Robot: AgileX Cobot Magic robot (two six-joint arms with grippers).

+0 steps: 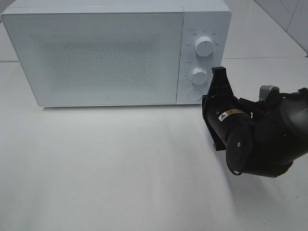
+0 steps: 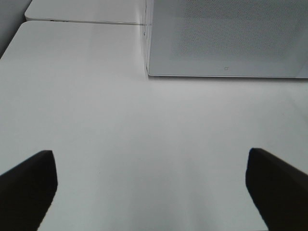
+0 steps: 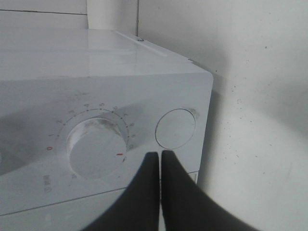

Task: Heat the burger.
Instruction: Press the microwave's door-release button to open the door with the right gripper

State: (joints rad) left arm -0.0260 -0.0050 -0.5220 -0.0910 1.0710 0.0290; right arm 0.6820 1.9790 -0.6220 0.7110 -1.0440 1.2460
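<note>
The burger shows in no view. The white microwave [image 1: 96, 53] stands at the back of the table with its door closed. My right gripper [image 1: 220, 71] is shut with nothing in it. Its tips sit just right of the lower knob [image 1: 198, 75] and above the round button [image 1: 194, 95]. The right wrist view shows the closed fingertips [image 3: 160, 155] between that knob [image 3: 94, 147] and the button [image 3: 175, 128]; whether they touch the panel I cannot tell. My left gripper [image 2: 150, 154] is open and empty over bare table, facing the microwave's [image 2: 226, 38] front left corner.
An upper knob [image 1: 205, 47] sits above the lower one on the control panel. The white table [image 1: 120, 168] stretches in front of the microwave. The right arm's black body [image 1: 260, 139] fills the right side, near the microwave's front right corner.
</note>
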